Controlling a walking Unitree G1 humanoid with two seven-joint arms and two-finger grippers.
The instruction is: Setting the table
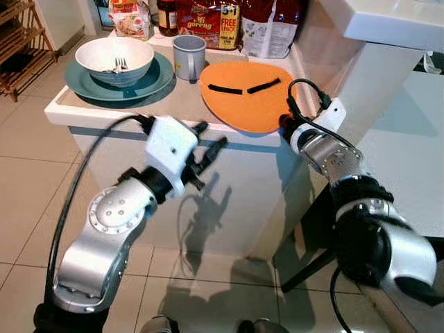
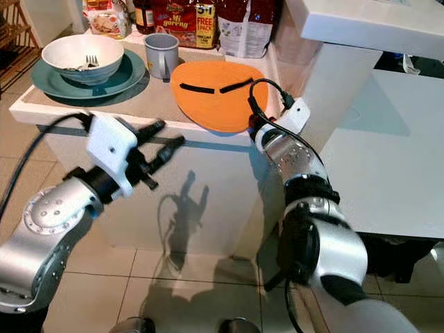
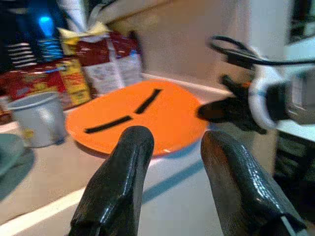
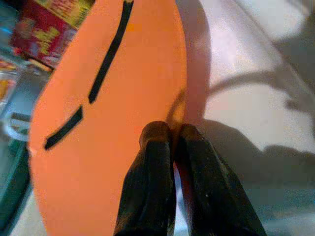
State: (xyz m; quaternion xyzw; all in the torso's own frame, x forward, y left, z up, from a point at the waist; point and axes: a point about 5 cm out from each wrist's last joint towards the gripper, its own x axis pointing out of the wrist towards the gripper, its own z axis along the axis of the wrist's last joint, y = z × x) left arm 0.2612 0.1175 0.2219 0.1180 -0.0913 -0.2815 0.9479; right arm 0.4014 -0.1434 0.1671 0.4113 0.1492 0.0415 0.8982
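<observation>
A white counter juts out over the tiled floor, and most of what matters sits on its top. Along the back stand snack packets and a white bag. At the robot's left end rests a teal plate with a white bowl on it, a fork lying inside the bowl. Just beside the plate stands a grey mug.

The orange placemat, marked with two short black strips, lies flat on the counter between the mug and the wall, its near edge hanging slightly past the counter's front edge.

The right gripper is at the placemat's near right edge, its two black fingers pressed together with the thin orange rim pinched between them; the silver right arm reaches up to it from below.

The left gripper hovers in front of the counter, somewhat higher than its top and short of the placemat, touching nothing. Its fingers stand apart with a clear gap between them, pointing toward the placemat.
</observation>
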